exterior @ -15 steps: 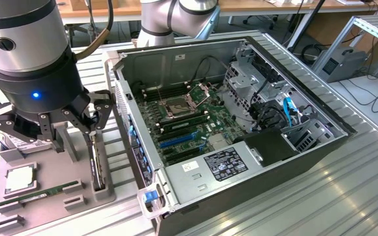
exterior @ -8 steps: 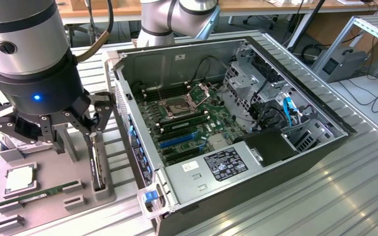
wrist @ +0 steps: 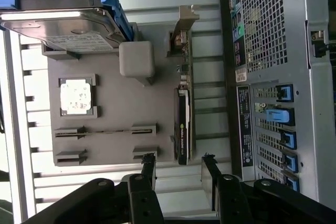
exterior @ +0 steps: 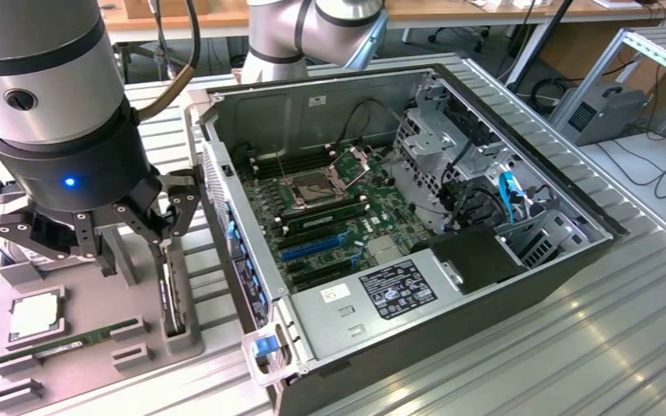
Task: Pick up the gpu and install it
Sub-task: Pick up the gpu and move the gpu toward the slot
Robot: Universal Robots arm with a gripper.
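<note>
While the gripper (wrist: 178,158) hangs part open over the gpu (exterior: 173,299), on edge in the tray (exterior: 79,299) at the exterior view's lower left, the pick seems to need its 2 fingers (wrist: 148,165) straddling it.

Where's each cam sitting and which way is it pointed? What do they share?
Exterior view: off the arm, high, looking down into the open PC case and onto the parts tray; shows the arm and its open gripper.
Wrist view: on the wrist, looking down past the gripper at the gpu standing on edge in the tray.
Shared: gripper, gpu, tray, PC case.
</note>
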